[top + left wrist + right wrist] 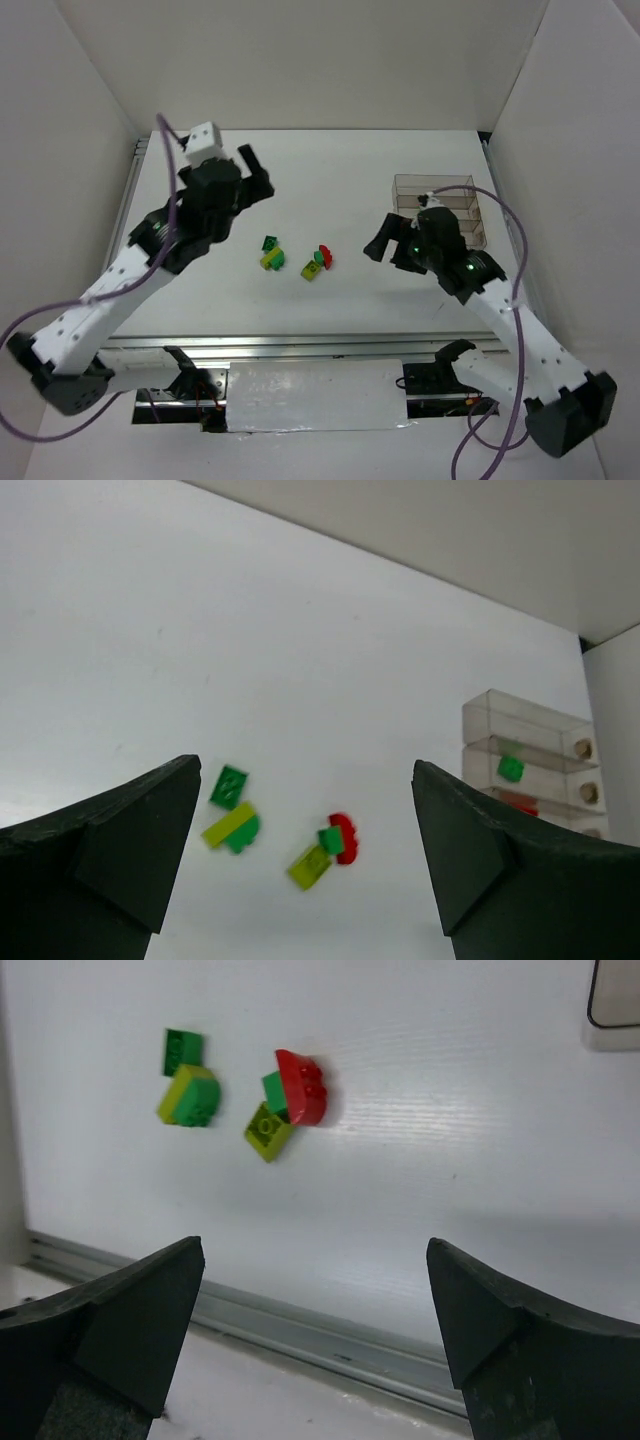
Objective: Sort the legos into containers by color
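White walls close in a white table (330, 170), and toward its far right stands the clear tray (520, 720), split by thin walls into narrow compartments side by side. From the left wrist view I can make out one green brick (511, 768) in the second compartment from the far end and something red (521, 806) in the next one nearer. The nearest part of the tray is hidden behind a finger.

The loose legos (295, 258) lie mid-table, well apart from the tray, in two small clusters. In the left cluster I count one flat dark green brick (182, 1051) and, touching it, a yellow-green piece (185, 1095) on a green one. In the right cluster I count one red brick (302, 1087), one small green brick (276, 1091) against it, and one yellow-green brick (268, 1128) touching that.

The left gripper (305, 770) hangs over the far left of the table with its jaws spread wide and nothing between them. The right gripper (315, 1245) sits just beside the tray, jaws likewise wide apart, holding nothing.
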